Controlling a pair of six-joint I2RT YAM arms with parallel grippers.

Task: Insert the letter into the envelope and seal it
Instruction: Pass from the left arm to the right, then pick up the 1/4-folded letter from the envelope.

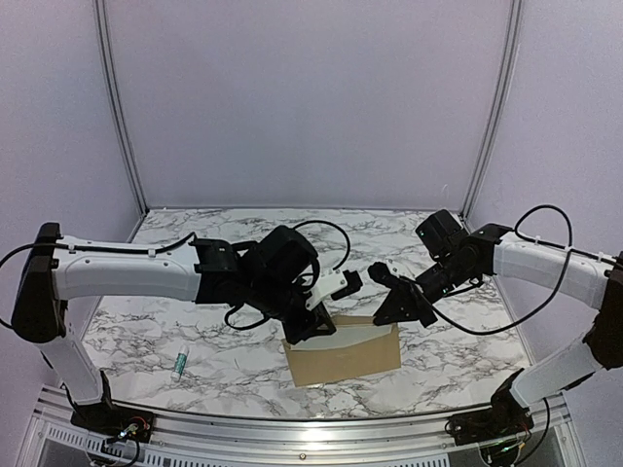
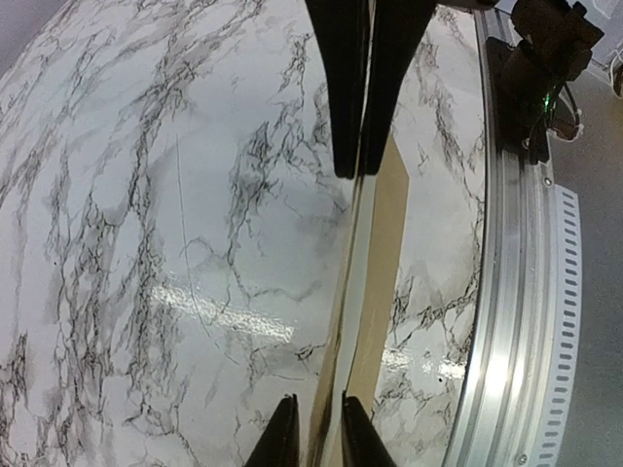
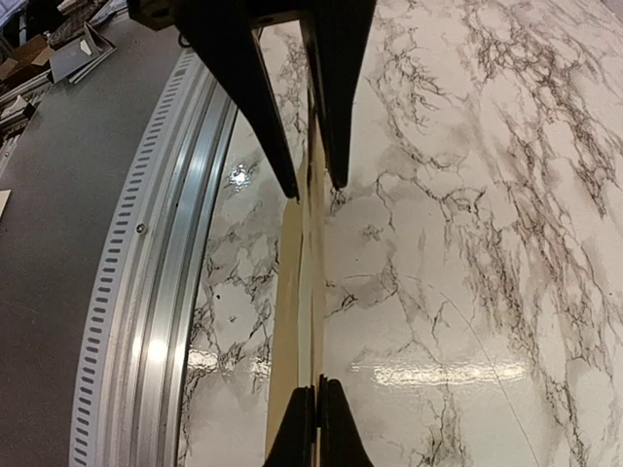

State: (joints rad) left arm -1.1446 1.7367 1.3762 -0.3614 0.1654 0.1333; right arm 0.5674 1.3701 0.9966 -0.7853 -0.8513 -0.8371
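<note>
white marble-veined table (image 1: 224, 336) under grey walls (image 1: 311, 97): flat tan-brown kraft paper envelope (image 1: 341, 362) lies at 6 o'clock by the front rail (image 1: 311, 428), a pale strip along its 12 o'clock edge apparently the cream-white paper letter (image 1: 362, 333), not fully seated. left gripper (image 1: 319, 326) is part open at the 10 o'clock corner, right gripper (image 1: 394, 313) nipped onto the 2 o'clock corner. likely fault: uneven pull creases the paper or draws the letter out, spoiling the seal.
</note>
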